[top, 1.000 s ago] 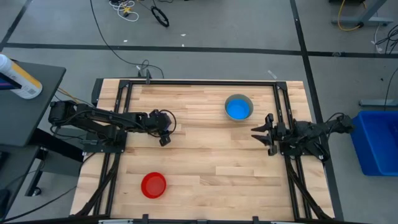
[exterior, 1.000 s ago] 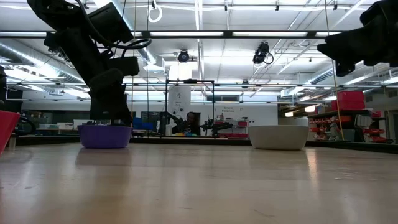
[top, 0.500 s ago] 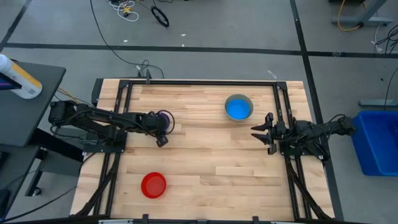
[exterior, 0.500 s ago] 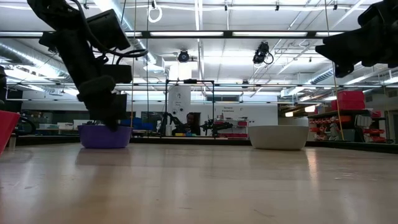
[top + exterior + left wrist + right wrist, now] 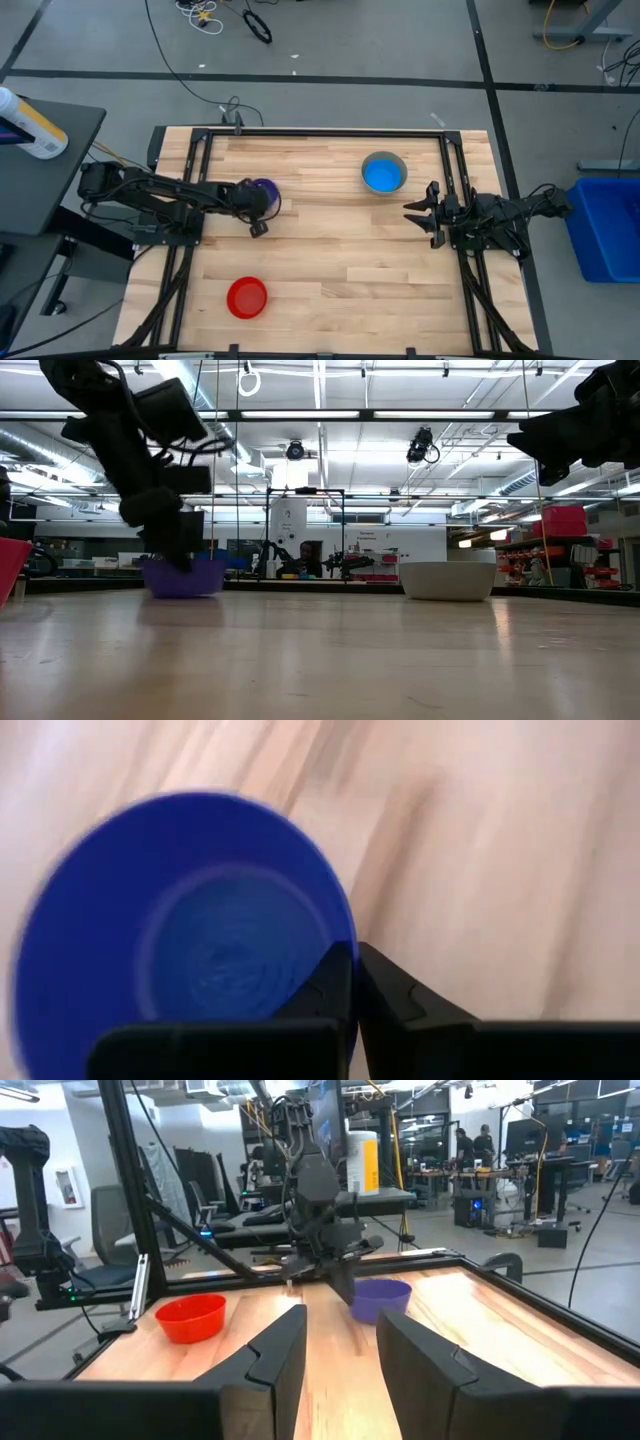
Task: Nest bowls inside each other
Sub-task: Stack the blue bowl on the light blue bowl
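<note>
A dark blue bowl [image 5: 265, 188] stands left of the table's middle, and my left gripper [image 5: 355, 965] is shut on its rim. It also shows in the low view as the dark blue bowl [image 5: 183, 576], under the left arm. A grey bowl [image 5: 383, 158] with a light blue bowl [image 5: 383, 176] nested in it rests on its base at the far right. A red bowl [image 5: 247, 297] sits on its base near the front left. My right gripper [image 5: 340, 1350] hangs open at the right edge, level and clear of everything. My left gripper holds the dark blue bowl by its rim [image 5: 340, 935], on the side toward the table's near left. One finger is inside the bowl and one outside. The fingers slant down from the left. In the low view the bowl's base [image 5: 183, 594] is at the table top.
Black rails [image 5: 190, 240] run along the table's left and right sides. Bare wood lies between the bowls in the middle. Off the table stand a blue bin [image 5: 605, 225] at the right and a side table with a bottle [image 5: 30, 125] at the left.
My left gripper has shut on the dark blue bowl's rim, having stood open over the bowl a second ago. The bowl has shifted a little toward the table's right. My right gripper has kept still.
</note>
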{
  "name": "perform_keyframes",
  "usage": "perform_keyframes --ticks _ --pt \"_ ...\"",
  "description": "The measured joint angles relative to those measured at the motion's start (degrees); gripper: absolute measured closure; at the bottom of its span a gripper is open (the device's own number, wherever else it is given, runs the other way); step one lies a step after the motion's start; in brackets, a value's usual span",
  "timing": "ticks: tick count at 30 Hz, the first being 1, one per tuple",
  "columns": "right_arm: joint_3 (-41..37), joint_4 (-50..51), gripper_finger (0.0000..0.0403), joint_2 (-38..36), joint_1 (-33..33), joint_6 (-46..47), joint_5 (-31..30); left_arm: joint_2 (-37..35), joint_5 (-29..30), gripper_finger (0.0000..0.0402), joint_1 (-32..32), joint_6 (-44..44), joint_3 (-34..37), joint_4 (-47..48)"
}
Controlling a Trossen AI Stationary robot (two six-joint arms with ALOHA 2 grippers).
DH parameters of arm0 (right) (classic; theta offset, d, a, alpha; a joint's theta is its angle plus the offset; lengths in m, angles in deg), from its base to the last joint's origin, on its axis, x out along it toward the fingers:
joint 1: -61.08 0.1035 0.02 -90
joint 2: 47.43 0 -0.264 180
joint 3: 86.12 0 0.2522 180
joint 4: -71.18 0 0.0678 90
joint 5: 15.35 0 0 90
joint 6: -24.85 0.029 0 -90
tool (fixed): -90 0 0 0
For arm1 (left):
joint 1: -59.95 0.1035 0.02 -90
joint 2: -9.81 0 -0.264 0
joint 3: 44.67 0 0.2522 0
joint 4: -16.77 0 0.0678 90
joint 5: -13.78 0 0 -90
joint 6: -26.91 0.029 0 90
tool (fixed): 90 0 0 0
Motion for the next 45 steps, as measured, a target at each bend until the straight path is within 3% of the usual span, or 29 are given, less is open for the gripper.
perform_keyframes --ticks 6,10,13,17,22,27,31,37,45 --pt "0.0 0.0 0.0268 0.0 0.0 0.0 0.0 0.0 -7.1 0.0396 1.2 9.1 -0.5 -23.6" --pt "0.0 0.0 0.0269 0.0 0.0 0.0 0.0 3.3 -10.6 0.0396 6.1 12.4 -4.8 -28.4" --pt "0.0 0.0 0.0267 0.0 0.0 0.0 -0.1 10.0 -16.1 0.0396 9.0 15.2 -11.5 -29.6" --pt "0.0 0.0 0.0269 0.0 0.0 0.0 -0.1 22.9 -21.2 0.0396 10.1 19.8 -23.7 -28.4" --pt "0.0 0.0 0.0267 0.0 0.0 0.0 -0.1 37.3 -23.8 0.0396 10.0 25.7 -41.8 -18.1" --pt "0.0 0.5 0.0269 0.0 0.0 0.4 -0.1 46.1 -23.6 0.0396 9.8 30.4 -56.9 -9.3" --pt "0.0 1.1 0.0266 0.0 0.0 0.6 -0.1 50.1 -25.3 0.0396 9.6 32.9 -65.6 -8.9" --pt "0.0 1.8 0.0266 0.0 0.0 0.9 0.0 56.3 -29.1 0.0396 10.4 34.3 -73.5 -6.7" --pt "0.0 1.8 0.0269 0.0 0.1 2.1 0.1 60.2 -27.6 0.0396 11.7 35.4 -77.7 0.5"
